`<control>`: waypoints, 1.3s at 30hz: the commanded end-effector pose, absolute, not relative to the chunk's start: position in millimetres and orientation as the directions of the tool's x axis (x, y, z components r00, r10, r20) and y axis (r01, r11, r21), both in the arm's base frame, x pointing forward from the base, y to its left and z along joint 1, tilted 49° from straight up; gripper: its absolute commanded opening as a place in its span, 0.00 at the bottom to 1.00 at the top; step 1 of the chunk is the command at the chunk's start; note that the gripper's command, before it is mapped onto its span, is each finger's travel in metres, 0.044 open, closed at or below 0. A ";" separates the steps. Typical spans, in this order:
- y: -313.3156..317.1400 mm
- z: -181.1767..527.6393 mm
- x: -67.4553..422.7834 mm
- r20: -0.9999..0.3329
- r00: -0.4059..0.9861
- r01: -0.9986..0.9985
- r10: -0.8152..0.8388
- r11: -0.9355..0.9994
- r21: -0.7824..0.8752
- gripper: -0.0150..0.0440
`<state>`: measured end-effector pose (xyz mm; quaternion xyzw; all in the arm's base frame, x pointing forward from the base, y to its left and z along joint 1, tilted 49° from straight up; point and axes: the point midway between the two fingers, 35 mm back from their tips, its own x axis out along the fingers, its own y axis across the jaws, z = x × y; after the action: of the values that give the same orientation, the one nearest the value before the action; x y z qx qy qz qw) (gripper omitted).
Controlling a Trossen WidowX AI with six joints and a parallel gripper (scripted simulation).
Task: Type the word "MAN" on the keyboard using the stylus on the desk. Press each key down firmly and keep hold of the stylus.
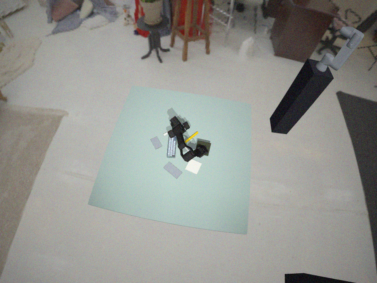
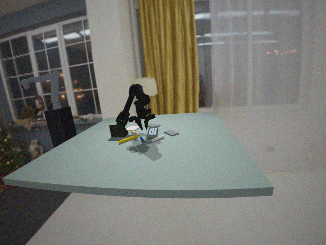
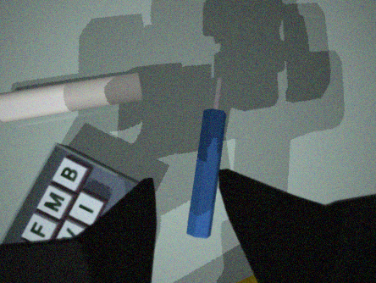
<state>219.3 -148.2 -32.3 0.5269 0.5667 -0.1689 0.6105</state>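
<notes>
jaws open over blue stylus [image 3: 206,169] | white cylinder [image 3: 69,97] beside | keyboard [image 3: 63,195] near

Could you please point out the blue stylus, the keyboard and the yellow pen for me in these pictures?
Blue stylus [image 3: 206,178]: wrist view, middle of its barrel, lying between the open gripper's fingers.
Keyboard [image 3: 59,199]: wrist view, on its M key, near the corner.
Yellow pen [image 2: 127,139]: exterior view, middle of its body on the table.
</notes>
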 end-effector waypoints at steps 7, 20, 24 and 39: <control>-160.2 -61.0 206.7 -0.903 0.309 0.919 0.299 0.150 0.365 0.51; -158.9 -65.3 207.9 -0.903 0.309 0.919 0.299 0.150 0.365 0.51; -157.0 -66.6 206.7 -0.903 0.309 0.919 0.300 0.150 0.365 0.51; -151.8 -71.1 207.1 -0.902 0.310 0.919 0.300 0.150 0.365 0.51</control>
<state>208.5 -155.4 -68.6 0.5888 0.5146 -0.2775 0.5580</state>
